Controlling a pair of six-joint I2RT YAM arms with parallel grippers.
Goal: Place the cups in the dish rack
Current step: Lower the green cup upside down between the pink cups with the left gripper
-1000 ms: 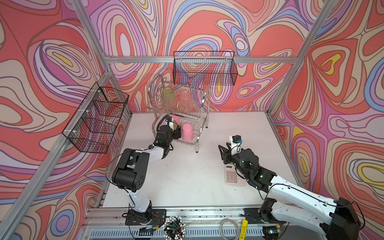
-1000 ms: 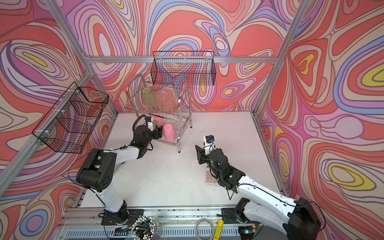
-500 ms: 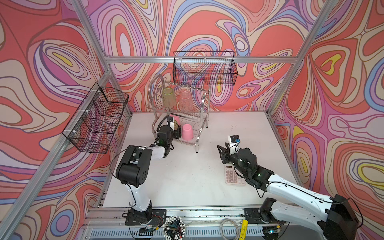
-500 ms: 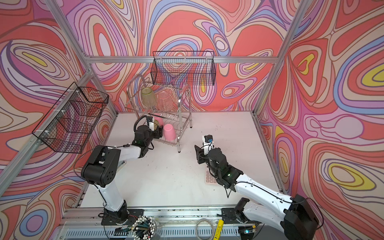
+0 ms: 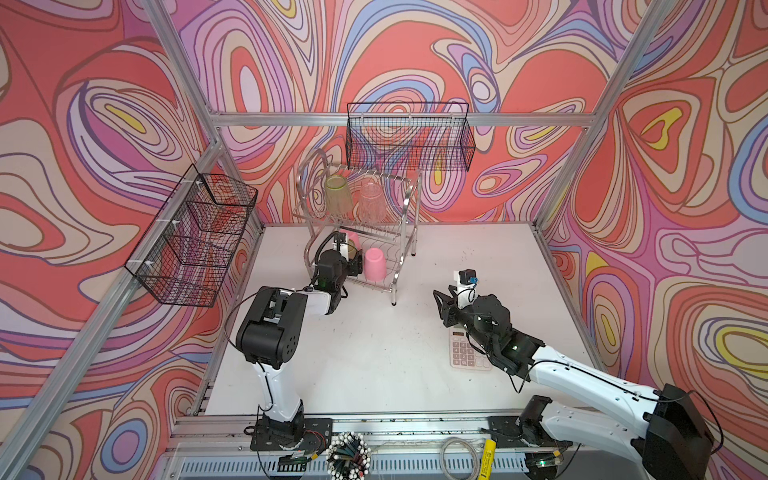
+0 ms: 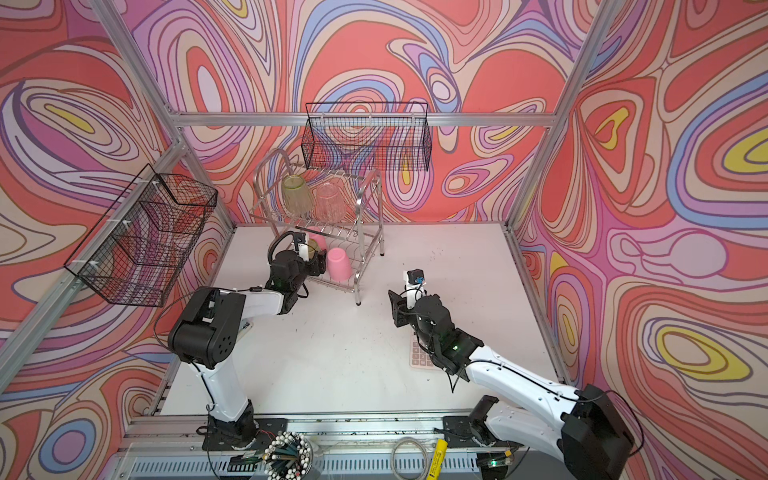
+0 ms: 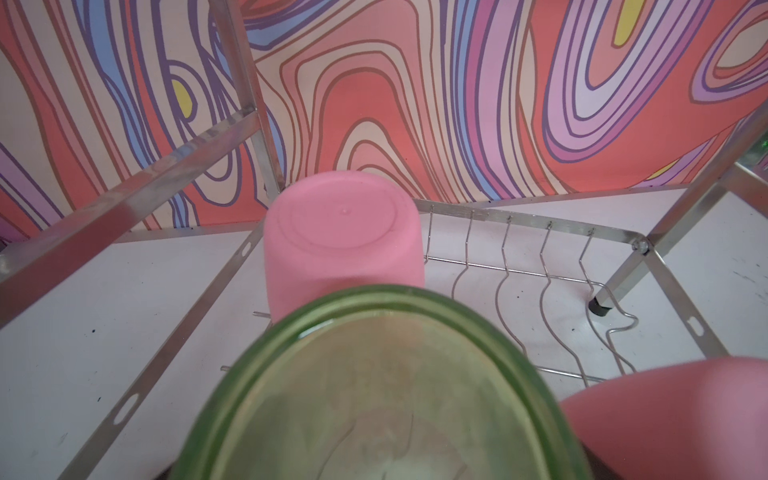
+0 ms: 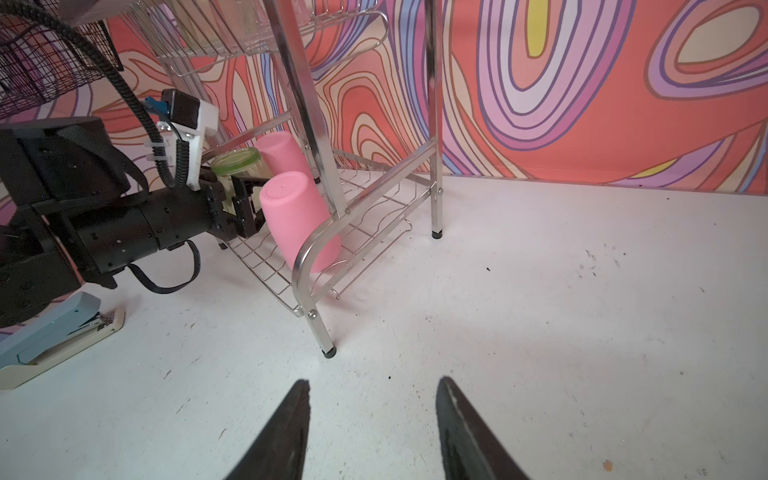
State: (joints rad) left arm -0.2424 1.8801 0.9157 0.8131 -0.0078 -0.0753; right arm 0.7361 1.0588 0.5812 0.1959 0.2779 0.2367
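Grip: left pincer (image 8: 235, 189) seemingly clenched on green cup (image 7: 374, 395), low inside rack (image 8: 434, 166) | right pincer (image 8: 374, 384) released, empty | risk: pink cup (image 7: 343, 245) just ahead, second pink cup (image 7: 665, 411) beside; a crooked release could nudge either or topple the green cup.

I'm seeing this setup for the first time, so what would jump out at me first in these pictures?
The loud swirled walls in red, pink and purple grab the eye first, wrapping around the white table. Next is the silver dish rack at the back, where the left gripper holds a green tumbler in the lower tier beside two upturned pink tumblers. The right gripper hangs open and empty above the table.
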